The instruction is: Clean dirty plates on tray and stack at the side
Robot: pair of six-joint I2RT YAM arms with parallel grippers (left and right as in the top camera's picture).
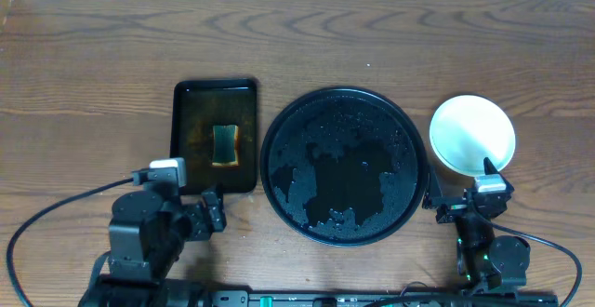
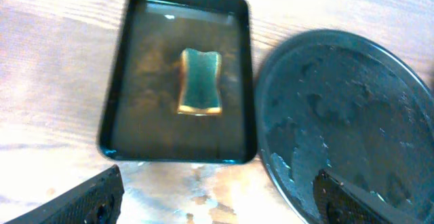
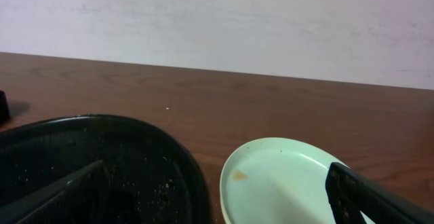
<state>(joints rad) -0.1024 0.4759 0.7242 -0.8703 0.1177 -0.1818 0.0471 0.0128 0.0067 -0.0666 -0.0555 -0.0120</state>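
The large round black tray (image 1: 339, 165) sits mid-table, wet and holding no plates; it also shows in the left wrist view (image 2: 352, 115) and the right wrist view (image 3: 102, 163). A stack of pale plates (image 1: 471, 133) rests on the wood to the tray's right, a pale mint plate on top (image 3: 291, 183) with a small brown mark. My left gripper (image 1: 212, 212) is open and empty near the table's front, below the rectangular tray. My right gripper (image 1: 465, 200) is open and empty, just in front of the stack.
A small rectangular black tray (image 1: 216, 135) with murky water and a green-and-yellow sponge (image 1: 225, 144) lies left of the round tray. Wet patches mark the wood in front of it (image 2: 203, 190). Cables run along the table's front edge.
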